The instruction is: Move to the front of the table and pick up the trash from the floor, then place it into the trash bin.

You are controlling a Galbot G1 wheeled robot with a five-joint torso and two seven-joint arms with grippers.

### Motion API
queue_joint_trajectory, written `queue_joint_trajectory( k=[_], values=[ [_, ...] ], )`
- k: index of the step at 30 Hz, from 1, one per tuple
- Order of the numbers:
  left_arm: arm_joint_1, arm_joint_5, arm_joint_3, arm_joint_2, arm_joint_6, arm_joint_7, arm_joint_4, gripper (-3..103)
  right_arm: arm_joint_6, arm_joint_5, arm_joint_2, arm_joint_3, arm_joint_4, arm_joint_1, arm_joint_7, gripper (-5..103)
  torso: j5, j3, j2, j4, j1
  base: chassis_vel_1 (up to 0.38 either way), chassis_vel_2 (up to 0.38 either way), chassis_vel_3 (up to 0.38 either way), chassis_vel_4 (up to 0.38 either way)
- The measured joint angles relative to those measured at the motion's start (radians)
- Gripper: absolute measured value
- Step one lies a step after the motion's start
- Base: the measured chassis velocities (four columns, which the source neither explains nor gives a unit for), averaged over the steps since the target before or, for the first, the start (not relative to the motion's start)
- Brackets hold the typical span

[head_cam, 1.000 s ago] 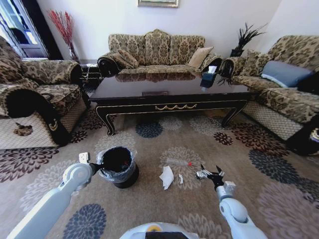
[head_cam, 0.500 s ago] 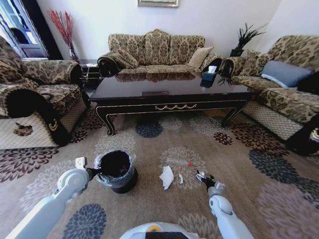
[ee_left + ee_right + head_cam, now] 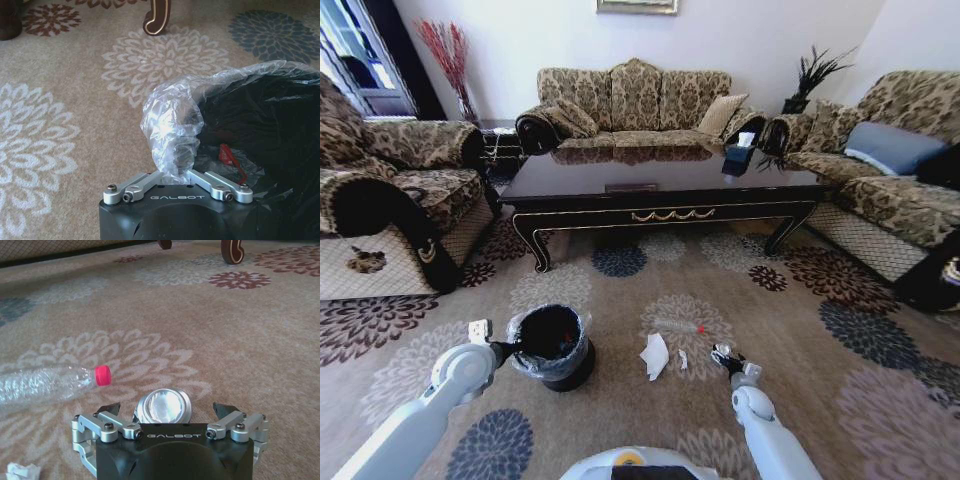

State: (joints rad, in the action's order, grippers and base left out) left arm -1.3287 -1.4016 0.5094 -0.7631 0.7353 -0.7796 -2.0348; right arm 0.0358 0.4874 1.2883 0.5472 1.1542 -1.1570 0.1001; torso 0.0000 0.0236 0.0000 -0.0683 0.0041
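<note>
Right gripper: the right gripper (image 3: 167, 412) is low over the carpet (image 3: 800, 320), its two fingers (image 3: 109, 409) spread apart, one on each side of a shiny round bit (image 3: 163, 407); the fingertips do not appear to touch it, though the angle makes this hard to judge. In the head view this gripper (image 3: 724, 356) sits right of the litter.
Left gripper: the left gripper (image 3: 176, 175) is pinched together on the plastic liner bag (image 3: 172, 127) at the rim of the bin; in the head view it (image 3: 510, 348) meets the bin's left side.
Bin: the small black bin (image 3: 553, 345) stands upright on the carpet, in front of the table and left of the litter. Inside it something red (image 3: 227, 155) lies against the dark lining.
Bottle: the clear bottle (image 3: 45, 384) with its red cap (image 3: 102, 375) lies on its side just beside the round bit, not touching it; in the head view the bottle (image 3: 678, 326) lies between the table and the gripper.
Paper: the crumpled white paper (image 3: 655, 355) lies on the carpet between bin and right gripper, with a tiny white scrap (image 3: 683, 360) just to its right.
Table: the dark glossy table (image 3: 660, 185) stands beyond the litter, well apart from it, sofas around it.
</note>
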Motion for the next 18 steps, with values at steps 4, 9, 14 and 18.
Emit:
queue_joint_trajectory(
  k=[4, 9, 14, 18],
  values=[
    [-0.007, 0.008, 0.002, 0.000, 0.000, 0.006, -0.007, 1, -0.015, -0.008, 0.002, -0.002, -0.036, 0.019, -0.012, 100, 0.0001, 0.000, 0.000, -0.0002, 0.000, 0.000, 0.000, 0.000, 0.000],
    [-0.024, 0.012, 0.013, -0.004, 0.000, 0.007, -0.015, 1, -0.013, -0.011, 0.010, -0.011, -0.051, 0.037, -0.005, 100, 0.0000, 0.000, 0.000, 0.0001, 0.000, 0.000, 0.000, 0.000, 0.000],
    [-0.029, 0.013, 0.020, -0.005, 0.000, 0.009, -0.018, 1, -0.013, -0.019, 0.014, -0.011, -0.085, 0.056, 0.004, 100, 0.0000, 0.000, 0.000, 0.0000, 0.000, 0.000, 0.000, 0.000, 0.000],
    [-0.026, 0.012, 0.026, -0.006, 0.000, 0.010, -0.017, 1, -0.012, -0.023, 0.015, -0.011, -0.093, 0.062, 0.007, 90, 0.0000, 0.000, 0.000, 0.0000, 0.000, 0.000, 0.000, 0.000, 0.000]
  ],
)
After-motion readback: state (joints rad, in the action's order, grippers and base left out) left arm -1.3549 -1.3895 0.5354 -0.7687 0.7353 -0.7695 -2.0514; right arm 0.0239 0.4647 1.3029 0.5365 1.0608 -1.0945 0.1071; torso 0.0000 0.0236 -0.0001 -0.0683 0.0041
